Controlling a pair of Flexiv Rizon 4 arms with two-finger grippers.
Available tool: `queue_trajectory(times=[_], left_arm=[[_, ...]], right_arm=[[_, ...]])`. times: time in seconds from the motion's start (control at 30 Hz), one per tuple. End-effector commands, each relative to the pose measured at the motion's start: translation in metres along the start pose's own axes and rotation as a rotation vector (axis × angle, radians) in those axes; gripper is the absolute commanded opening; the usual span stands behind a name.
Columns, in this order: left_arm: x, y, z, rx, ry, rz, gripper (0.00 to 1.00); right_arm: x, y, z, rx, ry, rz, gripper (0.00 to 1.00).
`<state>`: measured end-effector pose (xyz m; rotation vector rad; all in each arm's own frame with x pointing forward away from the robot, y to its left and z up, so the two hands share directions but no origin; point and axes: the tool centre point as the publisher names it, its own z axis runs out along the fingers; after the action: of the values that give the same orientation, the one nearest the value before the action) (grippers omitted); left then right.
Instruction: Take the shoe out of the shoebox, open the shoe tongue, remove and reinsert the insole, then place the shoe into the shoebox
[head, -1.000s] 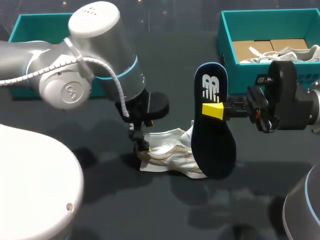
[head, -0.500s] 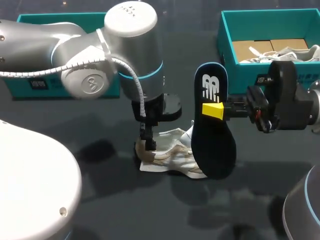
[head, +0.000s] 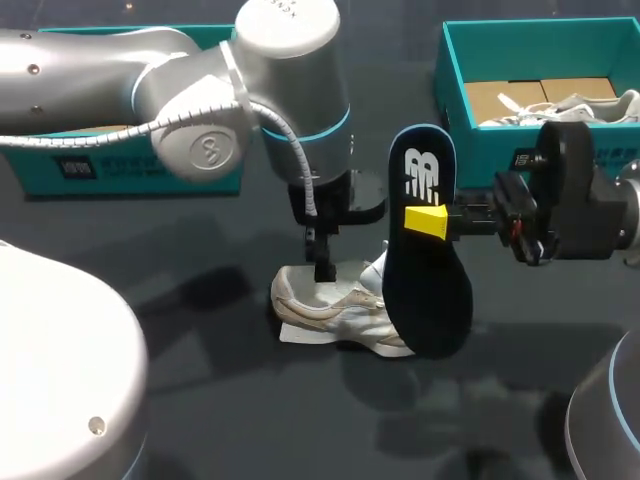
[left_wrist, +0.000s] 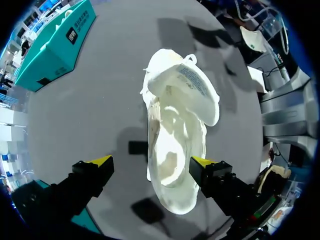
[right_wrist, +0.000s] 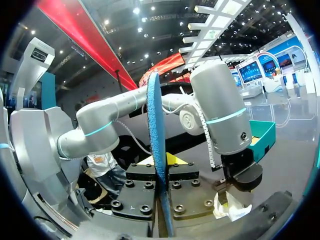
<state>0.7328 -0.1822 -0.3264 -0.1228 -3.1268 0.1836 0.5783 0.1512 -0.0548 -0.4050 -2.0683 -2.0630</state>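
A white shoe (head: 335, 308) lies on its sole on the dark table, its tongue folded back. My left gripper (head: 325, 268) hangs just above it. In the left wrist view that gripper (left_wrist: 150, 162) is open, with the shoe (left_wrist: 175, 140) under it and one fingertip (left_wrist: 202, 162) close beside the shoe's side. My right gripper (head: 430, 222) is shut on the dark blue insole (head: 428, 255), holding it upright above the shoe's right end. The right wrist view shows the insole (right_wrist: 157, 150) edge-on between the fingers of that gripper (right_wrist: 159, 165).
A teal shoebox (head: 455, 90) at the back right holds another white shoe (head: 570, 105) and brown packing. A second teal box (head: 120, 165) sits at the back left behind my left arm (head: 200, 110).
My left arm has swung right, and its gripper has moved from the shoe's left end to above its middle. The right arm and insole have stayed put.
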Motion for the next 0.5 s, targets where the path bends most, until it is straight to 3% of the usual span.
queue_trajectory(times=[0.03, 0.1, 0.2, 0.3, 0.5], left_arm=[[-0.008, -0.014, 0.019, -0.005, 0.011, -0.002, 1.00], [-0.010, -0.015, 0.027, 0.001, 0.016, -0.007, 1.00], [-0.011, -0.017, 0.036, -0.002, 0.026, -0.013, 0.91], [-0.011, -0.017, 0.042, -0.008, 0.034, -0.015, 0.91], [-0.008, -0.016, 0.052, -0.021, 0.048, -0.025, 0.74]], right_arm=[[0.010, -0.004, -0.004, -0.005, -0.060, -0.001, 0.00], [0.010, -0.004, -0.004, -0.005, -0.060, -0.001, 0.00], [0.010, -0.004, -0.004, -0.005, -0.060, -0.001, 0.00], [0.010, -0.004, -0.004, -0.005, -0.060, -0.001, 0.00], [0.010, -0.004, -0.004, -0.005, -0.060, -0.001, 0.00]])
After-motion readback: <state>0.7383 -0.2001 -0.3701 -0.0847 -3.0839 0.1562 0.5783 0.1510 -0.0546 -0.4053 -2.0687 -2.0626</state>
